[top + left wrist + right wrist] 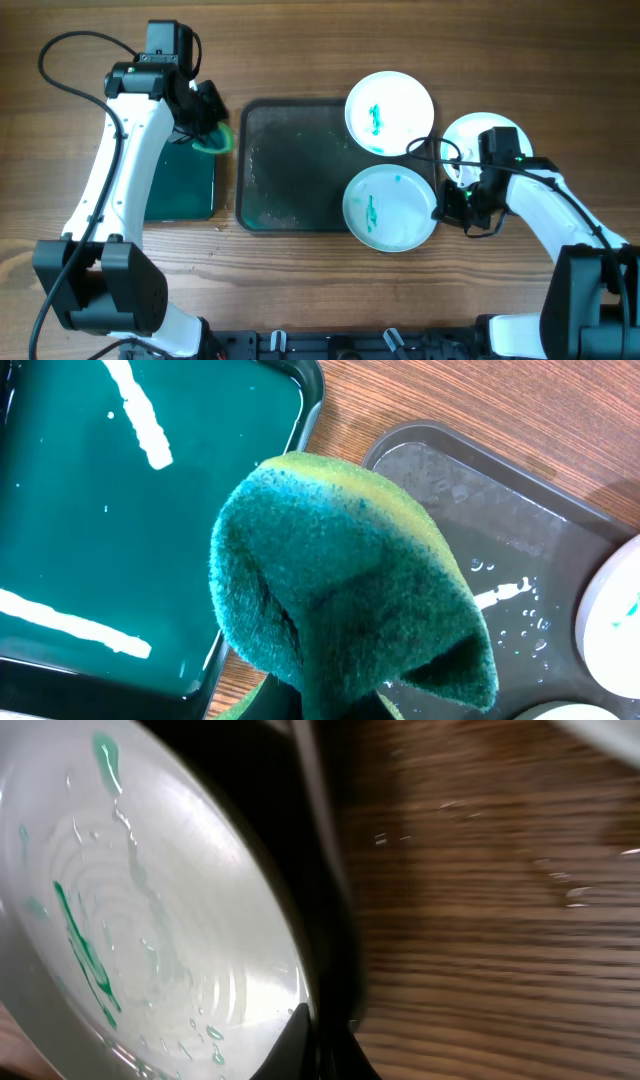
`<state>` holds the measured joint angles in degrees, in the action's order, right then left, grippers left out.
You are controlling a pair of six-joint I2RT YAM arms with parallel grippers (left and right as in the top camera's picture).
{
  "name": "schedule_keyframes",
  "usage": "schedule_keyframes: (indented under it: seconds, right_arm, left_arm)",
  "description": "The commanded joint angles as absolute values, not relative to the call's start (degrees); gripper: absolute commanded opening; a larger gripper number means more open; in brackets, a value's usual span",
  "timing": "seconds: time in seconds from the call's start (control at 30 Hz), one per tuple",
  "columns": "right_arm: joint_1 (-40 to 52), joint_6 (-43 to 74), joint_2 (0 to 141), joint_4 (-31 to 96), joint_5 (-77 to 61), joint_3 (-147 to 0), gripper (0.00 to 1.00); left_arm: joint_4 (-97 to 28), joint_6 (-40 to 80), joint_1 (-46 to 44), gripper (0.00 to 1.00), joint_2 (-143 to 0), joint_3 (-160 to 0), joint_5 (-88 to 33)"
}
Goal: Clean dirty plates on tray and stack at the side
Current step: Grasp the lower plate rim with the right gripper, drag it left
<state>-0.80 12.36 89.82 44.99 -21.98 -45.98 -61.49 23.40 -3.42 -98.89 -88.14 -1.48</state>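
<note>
My left gripper is shut on a green and yellow sponge, held above the gap between the two trays. The sponge covers the middle of the left wrist view and hides the fingers. Two dirty plates with teal smears sit at the right end of the dark grey tray, one far and one near. My right gripper is shut on the near plate's right rim. The right wrist view shows that wet, smeared plate with the fingers pinching its edge. A third, plain white plate lies on the table, partly under my right arm.
A smaller black tray with green liquid inside stands left of the grey tray and shows in the left wrist view. The grey tray's floor is wet. Bare wooden table lies right of the plates.
</note>
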Motion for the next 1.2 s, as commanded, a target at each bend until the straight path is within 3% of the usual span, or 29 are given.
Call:
schedule_keyframes:
  seconds: [0.0, 0.17, 0.33, 0.53, 0.7, 0.83, 1.0, 1.17]
  right_arm:
    - [7.0, 17.2, 89.6, 45.2, -23.9, -48.6, 0.04]
    - [17.8, 32.3, 89.6, 41.8, -18.6, -53.8, 0.04]
    - [25.7, 45.6, 90.6, 29.8, -12.1, -54.4, 0.04]
    - [29.0, 50.6, 97.2, 19.9, -11.7, -54.4, 0.04]
    - [29.6, 50.5, 101.6, 16.3, -15.6, -54.9, 0.06]
    - [29.5, 45.0, 101.7, 20.7, -15.1, -58.5, 0.25]
    - [28.7, 39.2, 101.8, 27.5, -11.7, -63.1, 0.38]
    - [28.3, 39.2, 104.6, 27.4, -11.0, -63.3, 0.37]
  left_arm:
    - [-61.3, 22.7, -3.6, 0.04, -98.3, -88.9, -2.1]
    - [-61.3, 22.7, -3.6, 0.04, -98.3, -88.9, -2.1]
    - [-61.2, 22.7, -3.6, 0.04, -98.3, -88.9, -2.1]
    - [-61.2, 22.7, -3.6, 0.04, -98.3, -88.9, -2.1]
    - [-61.3, 22.7, -3.6, 0.04, -98.3, -88.9, -2.1]
    - [-61.3, 22.7, -3.6, 0.04, -98.3, -88.9, -2.1]
    - [-61.3, 22.7, -4.2, 0.04, -98.3, -88.8, -2.1]
    - [-61.1, 22.7, -7.0, 0.04, -100.1, -88.8, -2.1]
